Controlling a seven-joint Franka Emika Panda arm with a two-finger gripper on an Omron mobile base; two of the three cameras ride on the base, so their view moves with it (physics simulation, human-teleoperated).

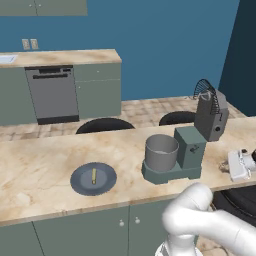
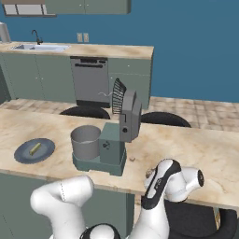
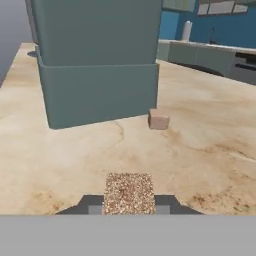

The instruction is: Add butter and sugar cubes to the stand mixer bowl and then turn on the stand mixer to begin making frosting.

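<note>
gripper: low at the counter, bottom centre of the hand view [image 3: 129, 204], fingertips [image 3: 92, 205] closed in on either side of a speckled brown sugar cube [image 3: 129, 192]; jaws look narrow and pressed to the cube, so holding it, though not lifted yet as far as i can tell
step: sugar part of the task, first cube just gripped; butter and switch-on not done
next move: judged — lift the cube straight up, carry over to the bowl, release above its open mouth; needs height to pass the mixer base and the rim
second cube: small tan cube [image 3: 158, 119] on the counter farther in, centre of hand view, just beside the mixer base corner; also a speck in the right base view [image 2: 132, 158]
mixer: grey-green block ahead, upper left of hand view [image 3: 97, 60]; centre of left base view [image 1: 192, 145], head tilted back, whisk up
bowl: grey, looks empty, on the mixer base, centre of left base view [image 1: 161, 152]; left of column in right base view [image 2: 86, 142]
in the way: mixer body sits between gripper and bowl, go over or around; raised head leaves the bowl mouth clear
butter: yellow stick [image 1: 93, 176] on dark plate [image 1: 80, 182], lower left of left base view, well apart from the mixer; untouched
far: stools behind the counter, dishwasher [image 1: 52, 92] upper left, blue wall
</note>
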